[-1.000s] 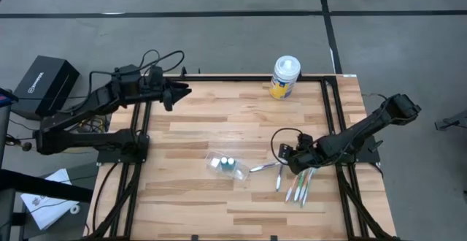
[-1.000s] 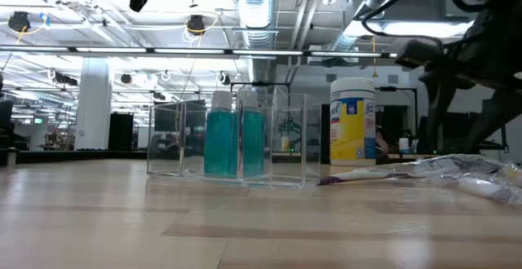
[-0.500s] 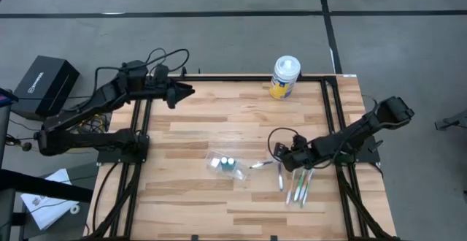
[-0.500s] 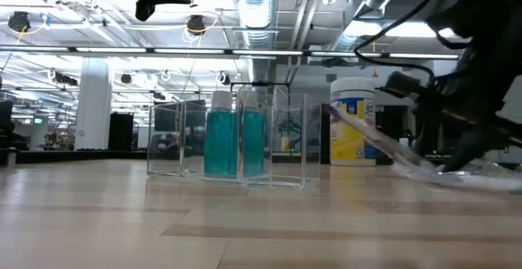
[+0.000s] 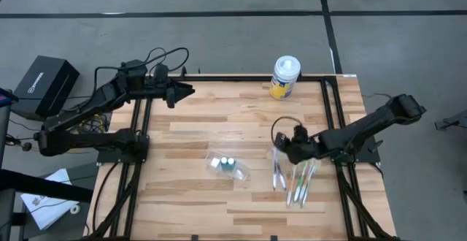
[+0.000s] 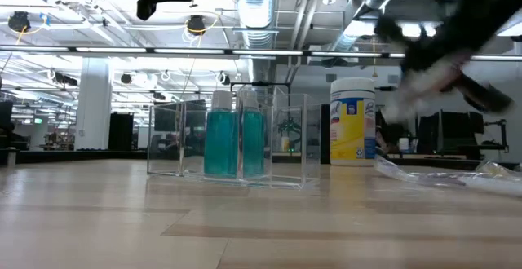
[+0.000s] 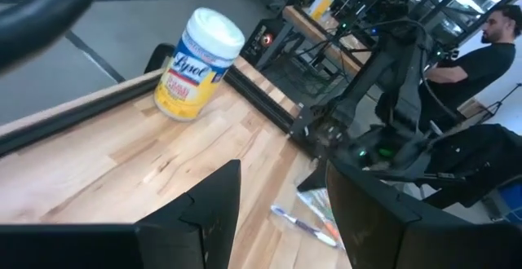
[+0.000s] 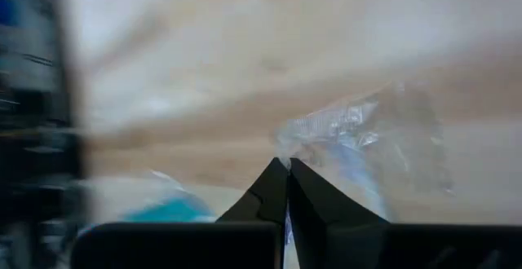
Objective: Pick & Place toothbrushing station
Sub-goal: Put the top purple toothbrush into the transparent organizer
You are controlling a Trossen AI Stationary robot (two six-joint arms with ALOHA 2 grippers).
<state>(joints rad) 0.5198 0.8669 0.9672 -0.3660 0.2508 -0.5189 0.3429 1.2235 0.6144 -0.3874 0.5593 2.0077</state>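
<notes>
Right gripper (image 5: 280, 151) has snapped shut since a sec ago, fingers pinched on clear plastic bag (image 8: 359, 138) and lifting it off wood table (image 5: 211, 131); toothbrushes (image 5: 295, 179) shifted, now fanned just below it. Two teal-white tubes (image 5: 228, 163) sit in a clear holder mid-table, side by side. Left gripper (image 5: 182, 90) waits w/ fingers apart, empty, near back-left edge. Far edge: yellow canister (image 7: 196, 63), label reads "Lysol". Beyond: grey floor, black box, a person past the table.

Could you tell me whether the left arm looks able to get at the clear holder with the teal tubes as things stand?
Probably yes. The left gripper hangs open over the table's far left, and only bare wood lies between it and the clear holder. The right gripper is off by the toothbrushes.
</notes>
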